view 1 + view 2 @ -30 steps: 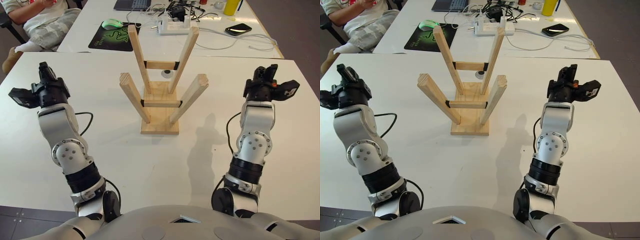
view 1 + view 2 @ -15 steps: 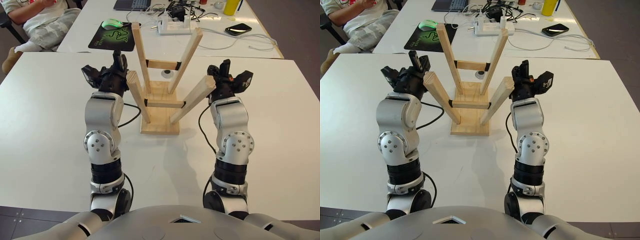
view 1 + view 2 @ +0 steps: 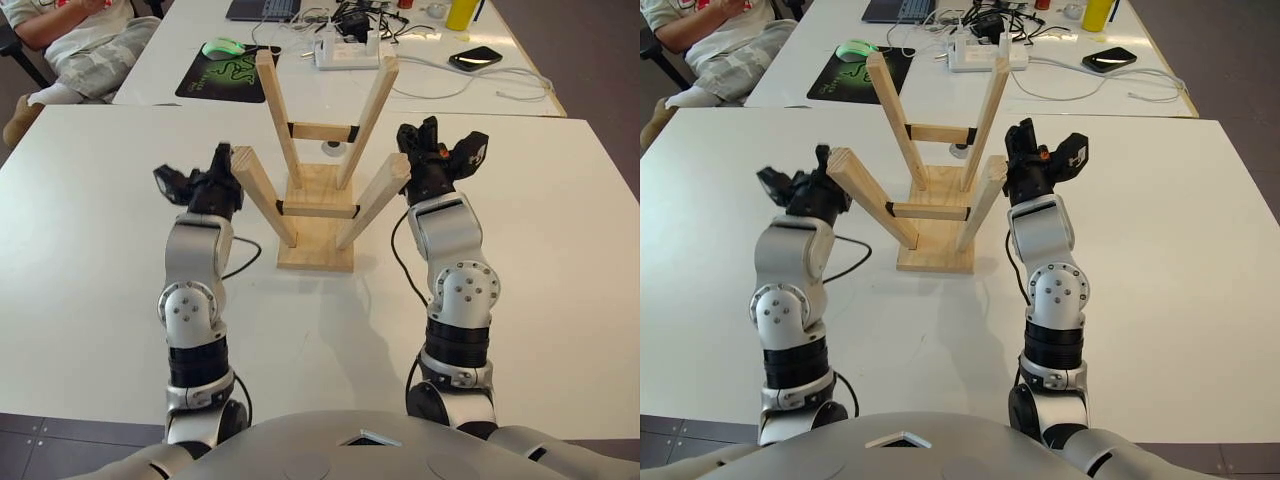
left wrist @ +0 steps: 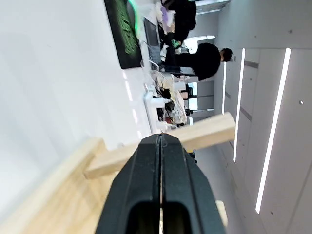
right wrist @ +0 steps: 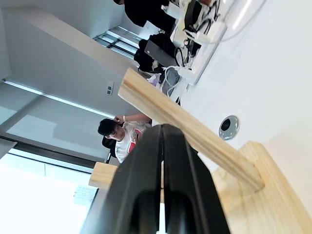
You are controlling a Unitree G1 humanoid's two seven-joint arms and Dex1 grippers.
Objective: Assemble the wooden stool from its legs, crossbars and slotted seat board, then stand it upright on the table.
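Wooden stool (image 3: 318,208) sits inverted between both outstretched arms; left end effector (image 3: 221,162) and right end effector (image 3: 417,137) pinched closed, empty, flanking its legs.

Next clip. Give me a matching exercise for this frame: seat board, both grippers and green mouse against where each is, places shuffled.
1 seat board
2 left gripper
3 right gripper
4 green mouse

A on the black mat
B lying flat on the table
C beside the near right leg at its tip
D beside the near left leg at its tip

Pairs: 1-B, 2-D, 3-C, 4-A
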